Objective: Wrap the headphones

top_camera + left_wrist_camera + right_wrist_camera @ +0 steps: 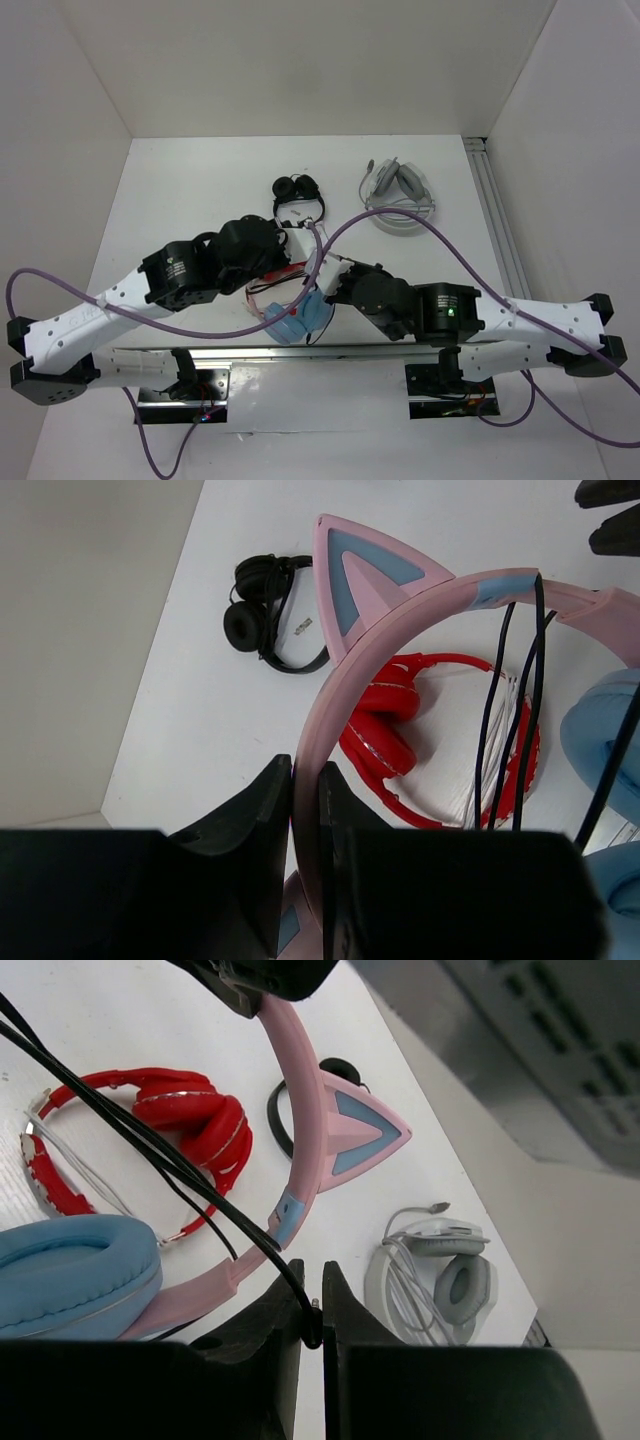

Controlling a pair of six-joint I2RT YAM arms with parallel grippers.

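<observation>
L gripper (305, 780) pinches the headphones (420, 605) by the pink band, between its fingers. R gripper (312, 1285) nips the black cable (150, 1145) at its tips.

- Headphones (338, 675): pink headband with one pale blue patch across the band.
- Cat ear (350, 1135): pink rim, blue triangle inside.
- Ear cup (70, 1265): light blue.
- Cable (120, 1120): black.
- Red pair (190, 1125): bright red, silver trim rings, white wire.
- Small pair (250, 610): black all over.
- Grey-white pair (440, 1280): pale shell, darker grey cushion, pale grey wire.
- Bench (180, 190): plain white. Walls (300, 70): white too.
- Left tool (305, 775) and right tool (312, 1295): matte black fingers.
- Left arm (90, 320) and right arm (540, 315): white links, black joints.
- Hose (400, 213): purple.
</observation>
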